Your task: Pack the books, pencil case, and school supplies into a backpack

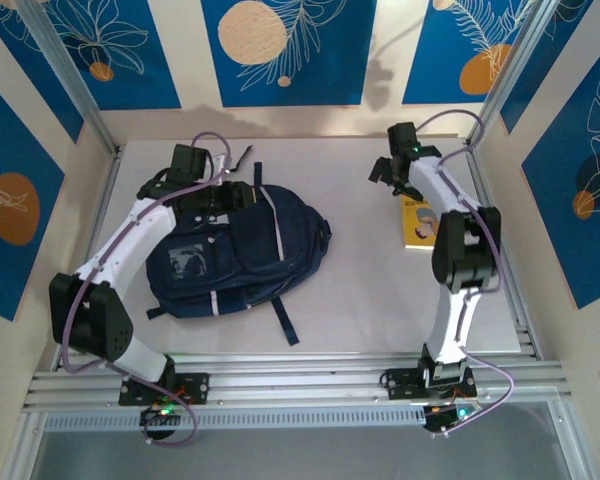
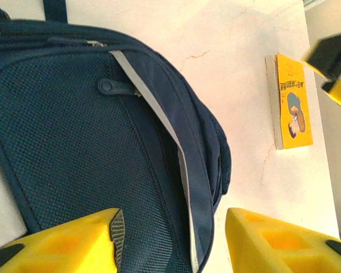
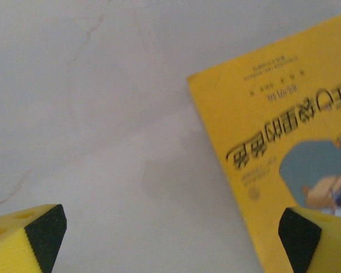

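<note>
Yellow book [image 3: 284,142] lies flat on the table [image 1: 350,300], well apart from the navy backpack [image 1: 240,260] and not yet packed. The right fingers [image 3: 40,233] hover spread wide over its corner, likely lining up an edge pinch. The left fingers [image 2: 91,239] stand apart above the backpack's rim, gripping nothing, probably placed to hold the opening.

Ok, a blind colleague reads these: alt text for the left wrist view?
A navy blue fabric backpack with a pale grey stripe lies on a white table, a thin yellow book flat beside it. The left arm's yellow jaws stand apart at the bottom edge.
</note>
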Available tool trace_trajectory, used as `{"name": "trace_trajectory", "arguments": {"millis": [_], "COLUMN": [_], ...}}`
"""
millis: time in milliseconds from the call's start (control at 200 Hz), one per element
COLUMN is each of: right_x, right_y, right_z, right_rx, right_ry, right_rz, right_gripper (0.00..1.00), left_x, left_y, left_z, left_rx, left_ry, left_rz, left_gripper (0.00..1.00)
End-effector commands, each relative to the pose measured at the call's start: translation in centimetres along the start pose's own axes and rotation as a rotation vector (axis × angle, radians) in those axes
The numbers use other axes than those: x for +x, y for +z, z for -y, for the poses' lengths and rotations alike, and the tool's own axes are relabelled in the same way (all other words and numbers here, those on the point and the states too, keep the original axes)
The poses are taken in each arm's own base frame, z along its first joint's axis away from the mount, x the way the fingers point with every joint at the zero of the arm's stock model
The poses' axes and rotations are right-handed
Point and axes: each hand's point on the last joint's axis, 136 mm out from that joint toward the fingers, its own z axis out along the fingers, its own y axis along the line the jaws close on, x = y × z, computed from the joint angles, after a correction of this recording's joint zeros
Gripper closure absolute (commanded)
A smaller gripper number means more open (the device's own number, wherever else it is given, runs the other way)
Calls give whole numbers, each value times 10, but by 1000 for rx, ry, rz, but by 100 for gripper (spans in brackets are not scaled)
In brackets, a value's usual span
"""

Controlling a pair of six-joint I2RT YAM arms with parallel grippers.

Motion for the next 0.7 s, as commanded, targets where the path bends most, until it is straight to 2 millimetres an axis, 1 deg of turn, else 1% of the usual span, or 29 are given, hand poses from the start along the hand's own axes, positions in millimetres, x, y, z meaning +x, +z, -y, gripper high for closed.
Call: {"name": "trace_trajectory", "arguments": {"millis": [0, 50, 105, 140, 170, 305, 435, 595, 695], "right_x": [2, -9, -17, -19, -21, -23, -25, -23, -18], "right_y": [12, 18, 28, 34, 39, 62, 76, 94, 101], "right_z": [19, 22, 31, 39, 40, 41, 41, 49, 58], "right_rx": [30, 29, 61, 94, 101, 122, 147, 257, 315], "right_ry": [-110, -89, -51, -26, -18, -50, -81, -140, -152], "right_rz": [-152, -169, -187, -205, -217, -237, -241, -221, -227], "right_gripper": [3, 3, 2, 2, 2, 2, 4, 6, 8], "left_x": [-3, -3, -4, -4, -4, -5, -5, -5, -6], "left_y": [-14, -16, -19, -20, -22, -26, -25, -25, -24], "left_z": [21, 26, 31, 33, 35, 40, 43, 42, 39], "left_rx": [80, 108, 135, 144, 149, 171, 191, 193, 189], "left_ry": [25, 16, 11, 8, 6, -4, -17, -23, -27], "left_rz": [50, 56, 60, 60, 60, 70, 63, 62, 61], "left_gripper": [50, 50, 50, 50, 50, 50, 50, 50, 50]}}
